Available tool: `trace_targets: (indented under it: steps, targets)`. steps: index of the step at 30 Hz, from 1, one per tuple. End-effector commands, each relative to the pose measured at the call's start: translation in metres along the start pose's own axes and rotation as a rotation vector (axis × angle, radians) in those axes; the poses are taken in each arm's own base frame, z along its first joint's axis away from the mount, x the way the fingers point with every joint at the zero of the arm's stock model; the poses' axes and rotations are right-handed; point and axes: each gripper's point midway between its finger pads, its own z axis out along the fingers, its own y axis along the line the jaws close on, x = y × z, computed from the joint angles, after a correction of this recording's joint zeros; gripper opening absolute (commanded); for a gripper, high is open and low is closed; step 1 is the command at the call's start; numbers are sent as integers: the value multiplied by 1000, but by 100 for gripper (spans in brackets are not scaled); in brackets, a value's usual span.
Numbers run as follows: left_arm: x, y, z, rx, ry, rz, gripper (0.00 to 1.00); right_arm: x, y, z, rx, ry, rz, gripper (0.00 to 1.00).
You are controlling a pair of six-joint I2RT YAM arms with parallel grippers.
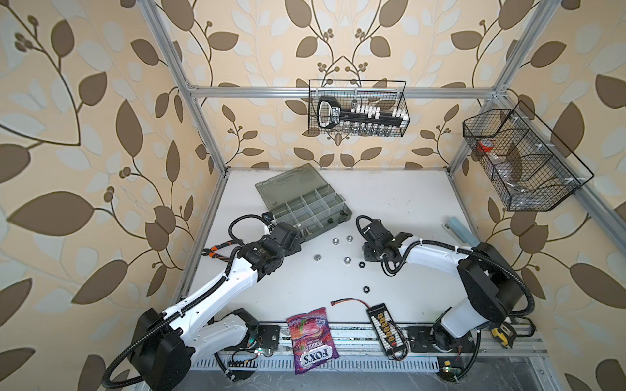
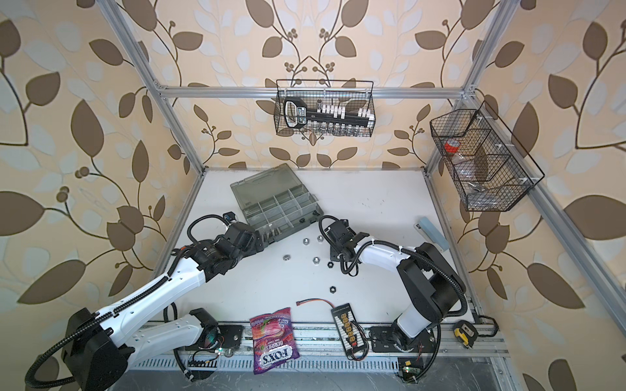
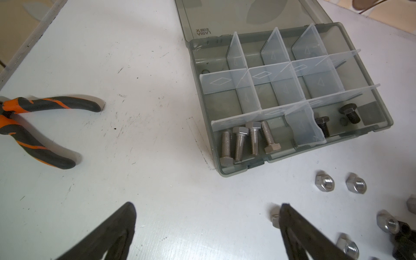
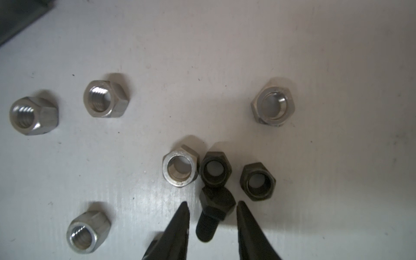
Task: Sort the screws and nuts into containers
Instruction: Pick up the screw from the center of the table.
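The case (image 3: 225, 171) is holding four silver screws (image 3: 254, 139) in one edge compartment, two black screws (image 3: 351, 113) in the next. Nuts (image 3: 325, 183) are lying outside. Left gripper (image 3: 207, 204) is gaping; right gripper (image 4: 212, 202) is straddling a loose screw (image 4: 209, 222), jaws apart.

Shiny metal nuts (image 4: 105, 99), matt blk bolt (image 4: 213, 211), translucent plastic case (image 3: 225, 15), scuffed tabletop (image 4: 225, 45)

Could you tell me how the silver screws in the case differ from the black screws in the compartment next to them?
The silver screws number four; the black screws number two. The silver ones are shiny with long shanks; the black ones are matt and stubbier. Both have hex heads and lie in the same row of the organizer case.
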Motion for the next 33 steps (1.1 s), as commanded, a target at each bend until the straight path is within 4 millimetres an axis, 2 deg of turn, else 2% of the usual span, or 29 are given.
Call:
trace_targets:
  steps: [1,16,33]
  targets:
    - [-1,15,0,-51,-26,-26,99,7,-5,4,11,23,24,36]
    - [2,16,6,-58,-12,-22,99,12,-11,15,42,43,44,32]
    - [5,15,8,-46,3,-25,99,31,-33,11,88,66,73,31]
